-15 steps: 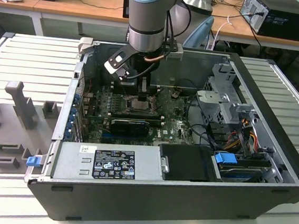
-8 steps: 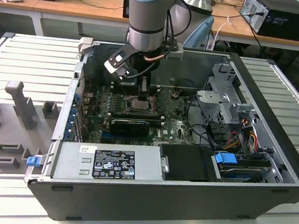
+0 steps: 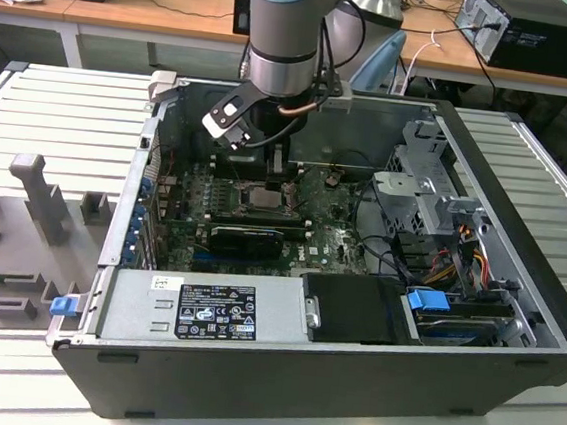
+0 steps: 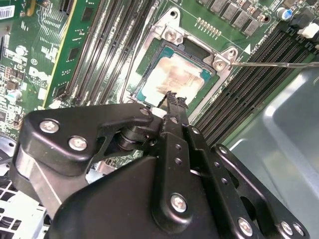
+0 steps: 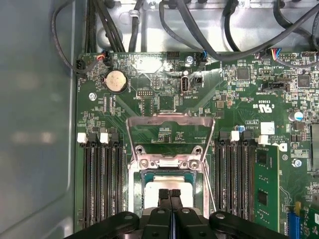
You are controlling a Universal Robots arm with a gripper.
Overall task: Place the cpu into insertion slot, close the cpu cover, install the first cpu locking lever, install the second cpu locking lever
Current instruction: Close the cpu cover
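A ribbed grey surface (image 3: 52,110) is carrying an open computer case (image 3: 297,385), which is lying on its side with its inside exposed. The arm (image 3: 287,22) is reaching down into the case from above, over the green motherboard (image 3: 330,247). A boxy grey power supply (image 3: 204,310) is sitting along the case's near wall in the exterior view.

In the first wrist view, long black memory slots (image 5: 102,184) are flanking the insertion slot (image 5: 132,194) on both sides. The cpu cover (image 5: 169,119) is standing open, tilting back from its hinged edge so that green board is showing through its window. A coin battery (image 5: 115,80) is lying beyond it.

The cpu (image 5: 172,181) is sitting inside the insertion slot (image 4: 164,35) with its pale metal top (image 4: 174,74) facing up. In the second wrist view a thin wire locking lever (image 4: 279,63) is running out from the slot's corner across the memory slots.

The pincer (image 5: 169,195) is hanging directly over the cpu's edge with its two fingertips pressed together and gripping nothing, as both wrist views (image 4: 173,98) are showing. Whether the tips are touching the chip I cannot tell.
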